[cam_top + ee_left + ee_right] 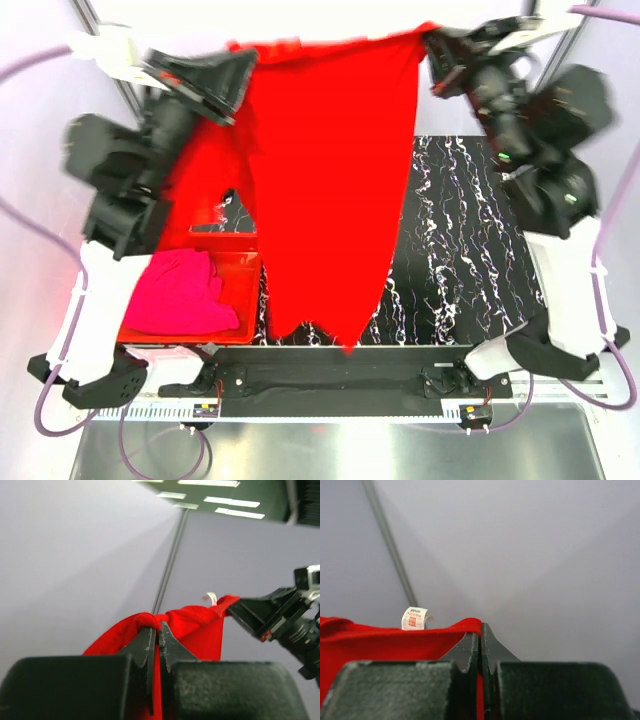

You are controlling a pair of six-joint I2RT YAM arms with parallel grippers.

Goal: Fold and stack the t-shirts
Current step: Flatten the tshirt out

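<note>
A bright red t-shirt (325, 170) hangs stretched in the air between both arms, its lower edge dangling near the table's front. My left gripper (240, 62) is shut on the shirt's upper left edge, the cloth (190, 630) bunched over its fingertips. At the upper right corner my right gripper (428, 38) is shut on the red hem (395, 642), beside a small white label (414, 618). A magenta pink t-shirt (180, 293) lies crumpled in the red bin (240, 335) at the left. No black t-shirt shows in any view.
The table top (460, 250) is black with white marbling. The red bin sits at the table's left front, partly behind the hanging shirt. A metal frame post (170, 565) rises behind the arms.
</note>
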